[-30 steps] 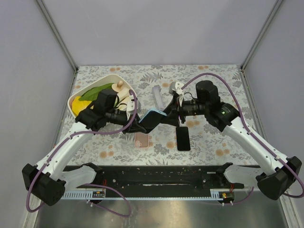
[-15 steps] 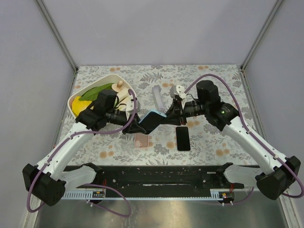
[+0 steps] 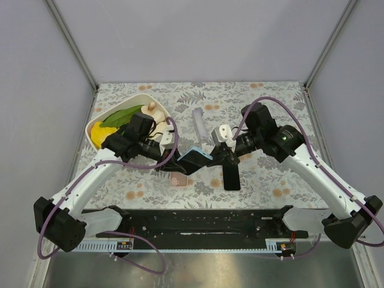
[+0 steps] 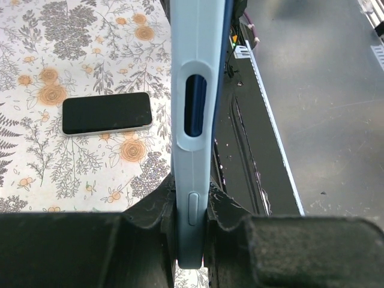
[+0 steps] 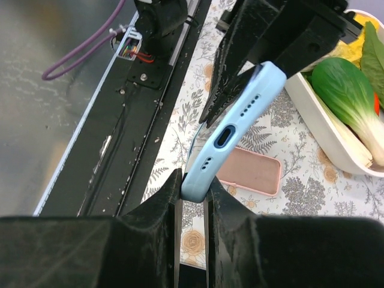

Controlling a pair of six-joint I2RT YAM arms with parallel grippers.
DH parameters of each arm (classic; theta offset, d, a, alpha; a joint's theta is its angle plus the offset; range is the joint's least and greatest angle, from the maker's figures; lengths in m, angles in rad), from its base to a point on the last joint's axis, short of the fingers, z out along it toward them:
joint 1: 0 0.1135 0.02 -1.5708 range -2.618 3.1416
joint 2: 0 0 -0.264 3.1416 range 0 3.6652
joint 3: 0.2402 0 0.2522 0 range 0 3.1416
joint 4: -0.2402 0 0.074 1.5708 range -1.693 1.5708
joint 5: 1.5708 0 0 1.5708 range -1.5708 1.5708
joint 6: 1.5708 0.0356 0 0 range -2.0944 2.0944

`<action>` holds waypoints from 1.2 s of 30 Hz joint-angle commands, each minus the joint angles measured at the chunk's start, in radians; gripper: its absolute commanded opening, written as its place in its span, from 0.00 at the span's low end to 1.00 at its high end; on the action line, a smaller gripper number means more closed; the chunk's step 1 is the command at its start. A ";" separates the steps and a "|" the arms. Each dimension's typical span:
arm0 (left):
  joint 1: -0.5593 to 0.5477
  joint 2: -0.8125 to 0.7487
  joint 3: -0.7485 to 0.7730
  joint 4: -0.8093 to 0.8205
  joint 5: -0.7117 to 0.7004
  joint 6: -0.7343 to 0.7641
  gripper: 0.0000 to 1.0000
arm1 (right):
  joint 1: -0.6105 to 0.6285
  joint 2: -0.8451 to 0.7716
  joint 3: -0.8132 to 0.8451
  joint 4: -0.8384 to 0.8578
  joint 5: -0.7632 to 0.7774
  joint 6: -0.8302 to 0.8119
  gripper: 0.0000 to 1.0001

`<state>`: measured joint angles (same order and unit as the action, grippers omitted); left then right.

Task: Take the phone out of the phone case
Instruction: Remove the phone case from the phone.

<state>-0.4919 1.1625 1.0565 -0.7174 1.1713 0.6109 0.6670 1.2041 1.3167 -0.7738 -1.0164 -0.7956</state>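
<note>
A light blue phone case (image 3: 195, 160) is held in the air between both grippers, above the floral table. A dark edge, apparently the phone, shows along its side in the left wrist view (image 4: 225, 36). My left gripper (image 3: 176, 166) is shut on the case's left end; the left wrist view shows the case (image 4: 195, 120) edge-on, pinched between the fingers (image 4: 191, 207). My right gripper (image 3: 212, 161) is shut on a corner of the case's other end; in the right wrist view (image 5: 193, 192) the case's port end (image 5: 234, 129) faces the camera.
A bare black phone (image 3: 231, 175) lies on the table right of the held case, also in the left wrist view (image 4: 107, 113). An empty pink case (image 3: 178, 178) lies beneath it (image 5: 249, 171). A white bowl (image 3: 94, 125) of vegetables stands at the left. A clear object (image 3: 198, 122) lies behind.
Both grippers and the blue case have moved toward the near edge and lower. The right wrist has swung down and round, and the case now tilts more steeply.
</note>
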 commanded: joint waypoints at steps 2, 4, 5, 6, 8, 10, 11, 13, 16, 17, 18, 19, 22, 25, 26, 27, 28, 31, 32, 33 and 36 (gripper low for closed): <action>0.010 0.029 0.080 -0.069 -0.033 0.099 0.00 | 0.080 -0.006 0.064 -0.266 -0.106 -0.211 0.00; -0.008 0.031 0.086 -0.089 -0.067 0.128 0.00 | 0.092 0.000 0.072 -0.291 -0.106 -0.231 0.00; -0.022 0.031 0.088 -0.090 -0.084 0.139 0.00 | 0.095 0.003 0.075 -0.303 -0.109 -0.244 0.00; -0.040 0.031 0.086 -0.096 -0.100 0.151 0.00 | 0.100 0.006 0.078 -0.317 -0.116 -0.249 0.00; -0.066 0.029 0.086 -0.105 -0.127 0.167 0.00 | 0.105 0.012 0.082 -0.328 -0.119 -0.260 0.00; -0.091 0.025 0.086 -0.111 -0.151 0.185 0.00 | 0.109 0.018 0.085 -0.335 -0.119 -0.272 0.00; -0.102 0.022 0.088 -0.117 -0.163 0.193 0.00 | 0.109 0.021 0.088 -0.338 -0.117 -0.277 0.00; -0.120 0.014 0.089 -0.122 -0.185 0.207 0.00 | 0.111 0.031 0.093 -0.346 -0.119 -0.283 0.00; -0.152 0.006 0.088 -0.139 -0.220 0.236 0.00 | 0.111 0.046 0.107 -0.361 -0.119 -0.294 0.00; -0.163 0.005 0.089 -0.146 -0.228 0.246 0.00 | 0.112 0.054 0.113 -0.369 -0.120 -0.300 0.00; -0.178 0.003 0.089 -0.148 -0.245 0.253 0.00 | 0.115 0.060 0.121 -0.377 -0.119 -0.307 0.00; -0.188 0.000 0.089 -0.149 -0.251 0.257 0.00 | 0.115 0.066 0.130 -0.383 -0.117 -0.309 0.00; -0.211 -0.006 0.091 -0.157 -0.272 0.273 0.00 | 0.120 0.084 0.147 -0.407 -0.117 -0.324 0.00; -0.227 -0.014 0.096 -0.165 -0.297 0.289 0.00 | 0.123 0.098 0.154 -0.427 -0.119 -0.341 0.00; -0.229 -0.014 0.102 -0.171 -0.305 0.296 0.00 | 0.123 0.101 0.157 -0.439 -0.122 -0.347 0.00; -0.234 -0.015 0.103 -0.172 -0.312 0.302 0.00 | 0.121 0.106 0.161 -0.453 -0.125 -0.361 0.00; -0.238 -0.015 0.102 -0.171 -0.324 0.305 0.00 | 0.124 0.109 0.164 -0.466 -0.129 -0.369 0.00; -0.247 -0.017 0.112 -0.181 -0.360 0.331 0.00 | 0.125 0.126 0.170 -0.507 -0.146 -0.418 0.00; -0.251 -0.015 0.114 -0.183 -0.377 0.337 0.00 | 0.125 0.127 0.170 -0.519 -0.152 -0.428 0.00; -0.252 -0.017 0.118 -0.186 -0.393 0.348 0.00 | 0.126 0.133 0.173 -0.527 -0.155 -0.439 0.00; -0.257 -0.014 0.128 -0.194 -0.427 0.363 0.00 | 0.131 0.143 0.180 -0.558 -0.162 -0.473 0.00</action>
<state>-0.7368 1.1709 1.1236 -0.9585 0.8566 0.8463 0.7647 1.3315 1.4536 -1.2064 -1.0168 -1.2270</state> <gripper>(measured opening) 0.198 0.223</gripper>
